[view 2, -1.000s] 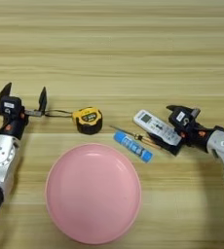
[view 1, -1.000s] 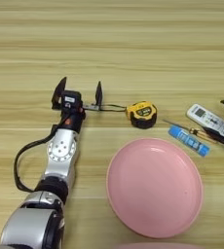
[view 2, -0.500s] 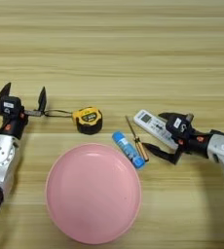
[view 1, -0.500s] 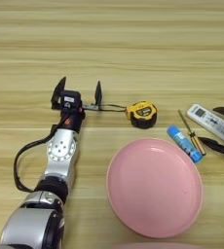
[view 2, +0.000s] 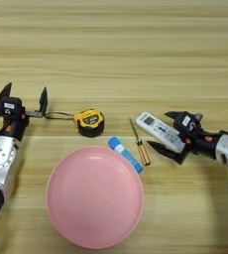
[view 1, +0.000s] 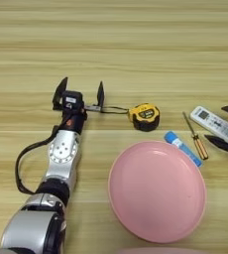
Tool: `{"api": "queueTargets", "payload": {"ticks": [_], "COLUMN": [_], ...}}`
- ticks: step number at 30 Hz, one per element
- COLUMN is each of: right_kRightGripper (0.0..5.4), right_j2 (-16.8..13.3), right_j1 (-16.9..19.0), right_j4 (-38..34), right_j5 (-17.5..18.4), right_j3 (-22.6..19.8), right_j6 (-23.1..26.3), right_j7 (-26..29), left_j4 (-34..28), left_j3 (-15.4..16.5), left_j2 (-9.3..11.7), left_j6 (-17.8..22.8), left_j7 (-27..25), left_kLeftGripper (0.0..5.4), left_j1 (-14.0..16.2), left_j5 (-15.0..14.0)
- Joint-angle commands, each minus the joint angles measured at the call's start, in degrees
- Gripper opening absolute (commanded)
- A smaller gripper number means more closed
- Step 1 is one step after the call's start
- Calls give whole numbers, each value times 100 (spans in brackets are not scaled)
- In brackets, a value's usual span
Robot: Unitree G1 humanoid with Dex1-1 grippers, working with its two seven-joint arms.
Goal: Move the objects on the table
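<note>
On the table [view 1: 136, 44] lies a yellow-and-black tape measure [view 1: 144, 116]. Its black strap runs left to my left gripper [view 1: 81, 92], which stands open, one finger beside the strap's end. A white remote [view 2: 160, 131] lies at an angle on the right. My right gripper [view 2: 159, 130] is open and straddles it, one finger above its right end and the other below. I cannot tell whether the fingers touch it.
A large empty pink plate [view 2: 95, 196] sits in front of the tape measure. A blue-and-white stick [view 2: 126, 154] lies at its upper right rim. Beside that lies an orange-handled screwdriver [view 2: 140, 145], just left of the remote.
My right gripper has shifted around the remote and its fingers now sit on both sides of it. The screwdriver now shows apart from the blue stick. The left arm has not moved.
</note>
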Motion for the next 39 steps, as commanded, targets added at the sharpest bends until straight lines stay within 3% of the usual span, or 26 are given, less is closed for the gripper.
{"api": "queueTargets", "payload": {"ticks": [1, 5, 14, 26, 28, 33, 39], "right_kRightGripper": [537, 537, 537, 388, 343, 298, 292], "right_j2": [-53, -67, -81, -7, 14, 53, 102], "right_j1": [-144, -268, -320, -358, -348, -325, -372], "right_j4": [201, 690, 1479, 2052, 2081, 2170, 2281], "right_j5": [-101, -230, -170, 15, 60, 225, 331], "right_j3": [26, 59, 48, 68, 69, 35, -23], "right_j6": [96, 114, 48, -183, -174, -113, -146], "right_j7": [-56, -139, 219, 659, 722, 939, 993], "left_j4": [67, 65, 45, 94, 108, 136, 160], "left_j3": [-1, -3, -12, -7, -3, 4, 13], "left_j2": [29, 28, 35, 45, 50, 56, 64], "left_j6": [-25, -31, -39, -42, -44, -52, -56], "left_j7": [-15, -13, -9, -13, -18, -22, -28], "left_kLeftGripper": [540, 540, 540, 540, 540, 540, 540], "left_j1": [-64, -62, -45, -72, -77, -91, -105], "left_j5": [33, 36, 49, 51, 46, 41, 35]}}
